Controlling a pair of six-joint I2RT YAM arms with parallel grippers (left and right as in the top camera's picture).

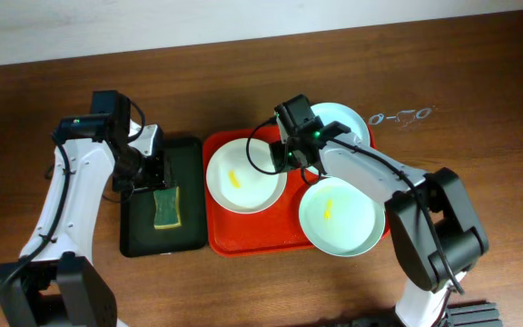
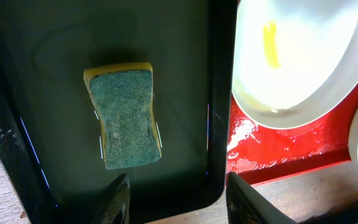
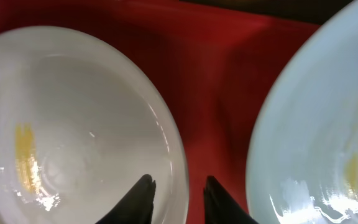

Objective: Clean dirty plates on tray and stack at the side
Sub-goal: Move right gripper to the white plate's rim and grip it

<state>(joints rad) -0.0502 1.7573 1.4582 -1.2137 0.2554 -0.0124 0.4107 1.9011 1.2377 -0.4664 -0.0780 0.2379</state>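
Observation:
On the red tray (image 1: pixel 216 238) lie a white plate (image 1: pixel 243 177) and a mint plate (image 1: pixel 341 216), each with a yellow smear. A second mint plate (image 1: pixel 345 118) sits at the back, partly hidden by the arm. My right gripper (image 1: pixel 291 156) (image 3: pixel 179 186) is open and straddles the white plate's (image 3: pixel 73 124) right rim. One finger is inside the plate, the other is over the red tray (image 3: pixel 216 81), and neither touches the rim. My left gripper (image 1: pixel 152 173) (image 2: pixel 179 199) hangs open and empty near the sponge (image 2: pixel 126 118).
The sponge (image 1: pixel 166 207) lies green side up on a dark green tray (image 1: pixel 134 238) left of the red one. The trays nearly touch. Bare wooden table (image 1: pixel 479 109) surrounds both. Small shiny marks (image 1: pixel 402 115) lie at the back right.

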